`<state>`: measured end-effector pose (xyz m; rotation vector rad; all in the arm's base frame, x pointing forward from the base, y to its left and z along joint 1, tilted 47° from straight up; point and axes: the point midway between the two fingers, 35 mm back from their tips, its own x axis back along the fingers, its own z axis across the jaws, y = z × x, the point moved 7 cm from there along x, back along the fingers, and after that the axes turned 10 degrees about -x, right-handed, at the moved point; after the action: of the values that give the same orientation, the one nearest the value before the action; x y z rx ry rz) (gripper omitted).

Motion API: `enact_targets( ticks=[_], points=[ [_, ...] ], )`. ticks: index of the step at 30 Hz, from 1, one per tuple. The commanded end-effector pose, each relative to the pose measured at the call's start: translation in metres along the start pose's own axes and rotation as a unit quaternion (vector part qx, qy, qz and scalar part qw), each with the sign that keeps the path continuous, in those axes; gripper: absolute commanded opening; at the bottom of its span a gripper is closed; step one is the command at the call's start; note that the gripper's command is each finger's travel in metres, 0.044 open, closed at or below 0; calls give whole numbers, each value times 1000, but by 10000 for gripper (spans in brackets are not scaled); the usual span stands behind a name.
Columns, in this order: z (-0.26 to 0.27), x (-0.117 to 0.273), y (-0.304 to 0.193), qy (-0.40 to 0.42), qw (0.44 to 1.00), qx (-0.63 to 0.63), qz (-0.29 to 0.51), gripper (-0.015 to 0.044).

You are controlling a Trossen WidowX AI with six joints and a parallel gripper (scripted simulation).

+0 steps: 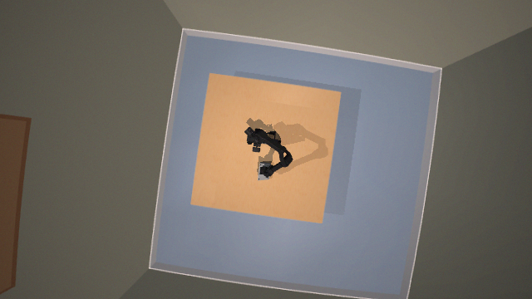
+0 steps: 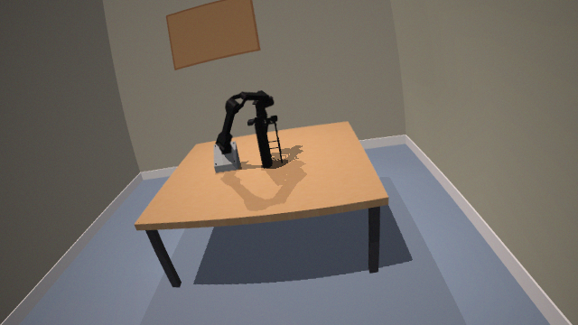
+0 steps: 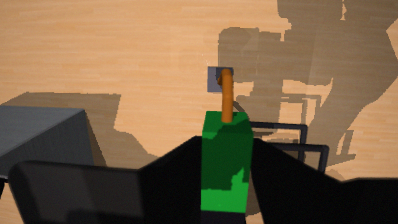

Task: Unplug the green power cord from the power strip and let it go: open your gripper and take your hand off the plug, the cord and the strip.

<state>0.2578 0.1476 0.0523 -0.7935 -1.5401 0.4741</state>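
The gripper (image 3: 225,165) pinches the green plug (image 3: 226,150) between its black fingers, an orange cord (image 3: 227,95) running from its top

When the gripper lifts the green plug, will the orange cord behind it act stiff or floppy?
Probably somewhat bendable: the orange cord curves near the small grey block. It looks thick for its length, so it may resist and tug the green plug. The plug is a flat-sided block, and the gripper is shut on it, so slipping seems unlikely.
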Motion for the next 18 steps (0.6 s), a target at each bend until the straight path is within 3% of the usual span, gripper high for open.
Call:
enact_targets(
  ticks=[1,15,18],
  points=[
    [0,1,2,-1,1000,1,0,53],
    [0,2,9,-2,1000,2,0,420],
    [4,8,35,-2,1000,1,-1,440]
  ],
)
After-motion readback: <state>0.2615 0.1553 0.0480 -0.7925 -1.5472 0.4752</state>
